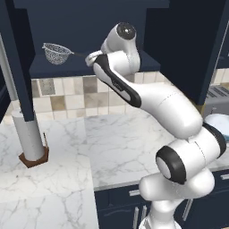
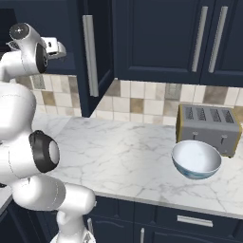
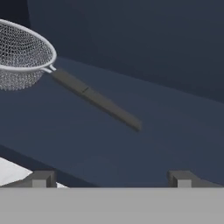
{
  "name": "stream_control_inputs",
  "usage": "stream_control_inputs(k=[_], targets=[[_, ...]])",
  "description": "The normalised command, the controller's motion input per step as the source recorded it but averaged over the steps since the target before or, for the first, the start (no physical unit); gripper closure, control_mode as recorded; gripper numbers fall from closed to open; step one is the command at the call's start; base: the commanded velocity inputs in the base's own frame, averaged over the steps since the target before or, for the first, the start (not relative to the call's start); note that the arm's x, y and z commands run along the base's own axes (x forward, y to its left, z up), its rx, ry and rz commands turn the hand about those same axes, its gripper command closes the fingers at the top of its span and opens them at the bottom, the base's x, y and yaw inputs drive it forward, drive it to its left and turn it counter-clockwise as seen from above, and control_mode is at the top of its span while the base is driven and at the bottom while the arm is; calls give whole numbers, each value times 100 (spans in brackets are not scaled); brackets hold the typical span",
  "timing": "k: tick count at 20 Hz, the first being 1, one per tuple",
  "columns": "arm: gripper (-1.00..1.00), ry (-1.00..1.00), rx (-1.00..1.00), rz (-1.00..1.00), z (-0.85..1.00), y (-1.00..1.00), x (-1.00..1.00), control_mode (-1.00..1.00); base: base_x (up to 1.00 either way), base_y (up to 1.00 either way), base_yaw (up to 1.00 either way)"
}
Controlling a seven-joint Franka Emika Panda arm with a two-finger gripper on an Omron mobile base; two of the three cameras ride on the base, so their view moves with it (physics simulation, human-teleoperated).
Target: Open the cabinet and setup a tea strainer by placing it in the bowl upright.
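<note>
We are looking at a white marble counter (image 2: 123,156) backed by beige and brown wall tiles (image 2: 142,102). A grey metal toaster (image 2: 209,127) is sitting on it above navy drawer fronts (image 2: 190,220).

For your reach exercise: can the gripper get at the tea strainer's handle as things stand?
Probably yes: the cabinet stands open, the open gripper faces the tea strainer on its shelf, and nothing lies between.

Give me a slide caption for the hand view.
Open gripper faces the tea strainer lying on the cabinet shelf.

Off to my tool's right a grey toaster (image 2: 208,128) stands on the marble table (image 2: 123,156); below-left, a paper-towel roll (image 1: 29,134) stands upright.
</note>
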Motion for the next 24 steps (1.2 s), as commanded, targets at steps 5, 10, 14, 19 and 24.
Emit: stream_control_inputs(k=[5,10,14,19,24], targets=[[-100,0,-1,0,-2,0,45,-100,0,0,0],[-100,0,0,0,-6,0,43,-100,0,0,0],[-100,1,0,0,-8,0,24,-100,0,0,0],[-100,3,0,0,-10,0,13,-100,0,0,0],[-100,3,0,0,-6,0,13,-100,0,0,0]])
